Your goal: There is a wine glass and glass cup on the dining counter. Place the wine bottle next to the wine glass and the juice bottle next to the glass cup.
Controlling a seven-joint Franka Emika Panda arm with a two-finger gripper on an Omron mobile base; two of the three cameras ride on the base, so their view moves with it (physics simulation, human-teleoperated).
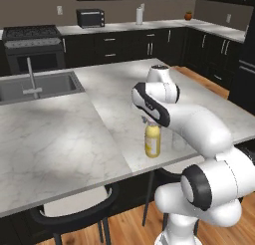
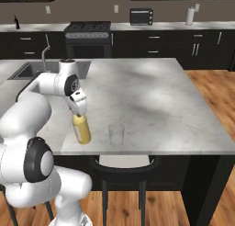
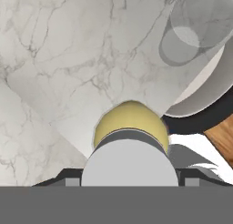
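Observation:
The juice bottle (image 1: 153, 140) (image 2: 82, 128) (image 3: 129, 120), pale yellow with a white cap, stands near the front edge of the dining counter (image 1: 60, 139) (image 2: 151, 96) (image 3: 68, 59). My gripper (image 1: 151, 123) (image 2: 79, 115) (image 3: 129, 180) points down over it, shut on the cap. The clear glass cup (image 2: 116, 134) (image 3: 195, 29) stands on the counter a short way to the bottle's right, not touching it. The wine glass is out of view; the dark wine bottle stands on the back counter, at the far left.
An inset sink with a tap (image 1: 32, 84) (image 2: 44, 55) lies at the counter's far left. A black stool (image 1: 74, 214) (image 2: 124, 165) sits under the front edge. A stove (image 1: 32, 40) and a toaster oven (image 2: 141, 16) line the back wall.

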